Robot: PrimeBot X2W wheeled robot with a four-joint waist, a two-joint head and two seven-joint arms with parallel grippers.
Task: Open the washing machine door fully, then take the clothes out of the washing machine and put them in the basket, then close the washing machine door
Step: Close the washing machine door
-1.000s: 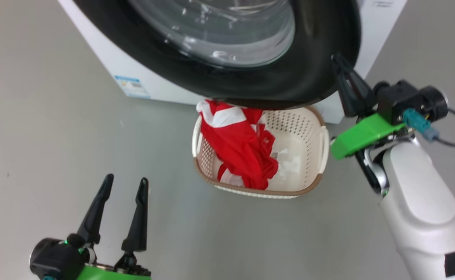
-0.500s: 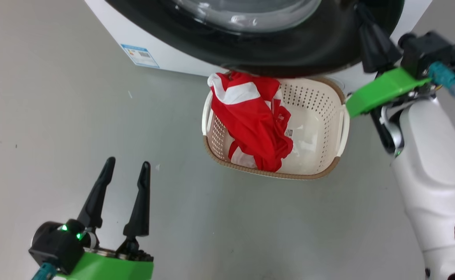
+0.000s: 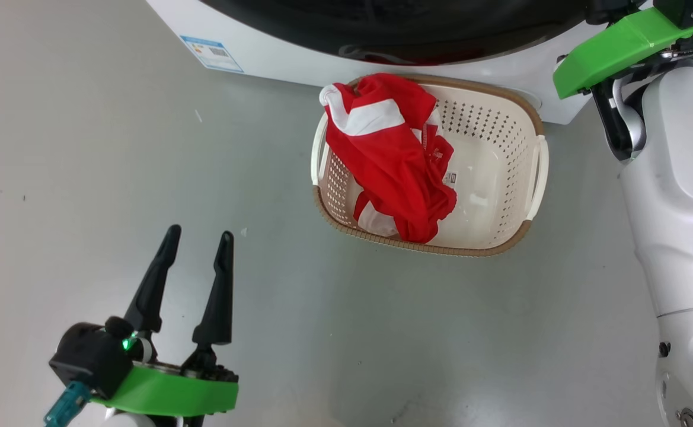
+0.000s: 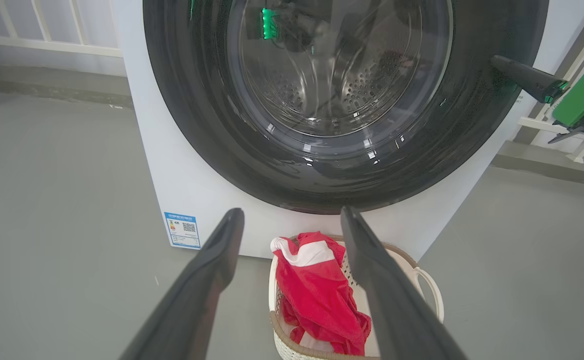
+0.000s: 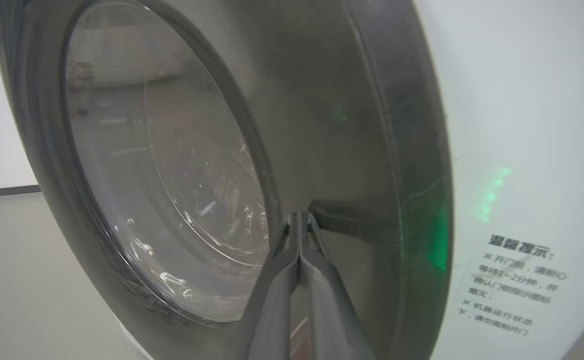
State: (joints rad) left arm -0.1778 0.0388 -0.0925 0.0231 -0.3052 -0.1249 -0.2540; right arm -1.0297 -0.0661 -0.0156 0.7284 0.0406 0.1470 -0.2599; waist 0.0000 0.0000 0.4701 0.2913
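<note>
The washing machine door [image 4: 197,125], with its black rim and clear glass bowl, lies against the front of the white washing machine [image 4: 172,190]. My right gripper [image 5: 299,216] is shut, empty, with its fingertips on the door [image 5: 346,125] rim near the right edge; the left wrist view shows that gripper [image 4: 496,61] there too. The red and white clothes [image 3: 393,160] lie in the left half of the cream basket [image 3: 441,248], which stands on the floor just before the machine [image 3: 275,50]. My left gripper [image 3: 199,232] hangs open and empty over the floor, left of the basket.
Grey floor spreads to the left of the basket and in front of it. My white right forearm [image 3: 678,178] stands just right of the basket. A blue label [image 4: 183,230] sits low on the machine front, and a white railing [image 4: 47,40] runs behind at the left.
The door has swung from above the basket in against the machine, with the shut right gripper following it. The head camera has shifted. The left gripper stays open.
</note>
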